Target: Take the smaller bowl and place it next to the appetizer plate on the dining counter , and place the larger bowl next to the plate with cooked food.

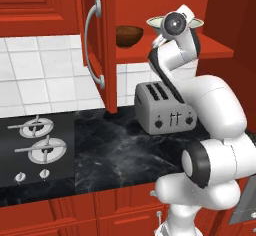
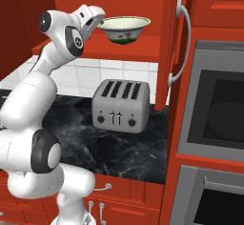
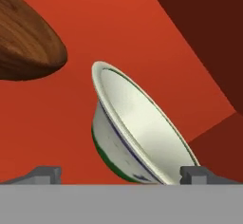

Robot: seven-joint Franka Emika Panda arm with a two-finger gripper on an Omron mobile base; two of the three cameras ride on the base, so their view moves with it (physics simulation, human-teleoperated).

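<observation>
1. Jaws wide apart, nothing between them. In the hand view the gripper (image 3: 118,173) has one tip at each bottom corner, and the larger bowl (image 3: 137,135) sits in the gap, not clamped.
2. In the right base view the gripper (image 2: 95,21) is up at cabinet shelf (image 2: 119,52) height, right at the near rim of the larger bowl (image 2: 125,28). I can't tell whether it touches.
3. Key relation: the larger bowl is straight ahead of the jaws, rim edge-on to them. Reads as a rim pinch, one finger inside and one outside. My guess: short advance, then close.
4. The smaller bowl (image 1: 129,35) is on the same shelf, off to the arm's left behind the open cabinet door (image 1: 100,45). In the hand view it's at upper left, clear of the jaw line.
5. Both bowls are in the cabinet, above the toaster (image 2: 119,106) on the wall counter (image 1: 125,155).
6. Risk: a flared rim may slip out of a shallow pinch.
</observation>
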